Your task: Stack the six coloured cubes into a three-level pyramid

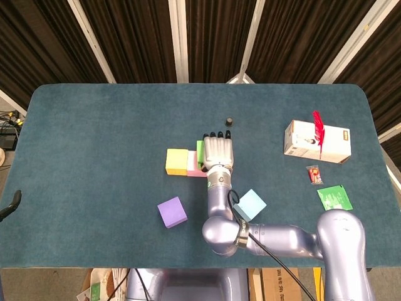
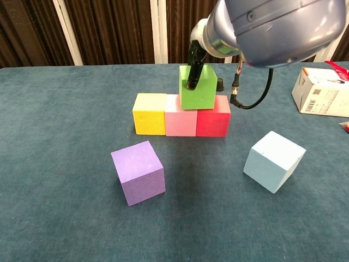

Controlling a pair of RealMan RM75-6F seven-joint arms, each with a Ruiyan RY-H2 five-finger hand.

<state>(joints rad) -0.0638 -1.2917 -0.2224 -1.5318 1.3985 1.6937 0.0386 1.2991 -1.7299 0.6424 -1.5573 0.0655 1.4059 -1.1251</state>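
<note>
Six cubes (image 2: 181, 122), one box (image 1: 317, 141), two packets (image 1: 334, 197).

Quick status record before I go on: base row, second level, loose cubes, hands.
base row: yellow cube, pink cube, red cube, side by side on the table
second level: green cube over the pink-red seam, slightly tilted
loose cubes: purple cube front left, light blue cube front right
right hand: over the green cube, a finger against its front face
left hand: just in view at the far left

white carton (image 1: 317, 142) with red item (image 1: 318, 128) on top, far right | small red packet (image 1: 314, 174) just below | green packet (image 1: 334, 197) nearer | black knob (image 1: 229, 120) mid-table
</note>
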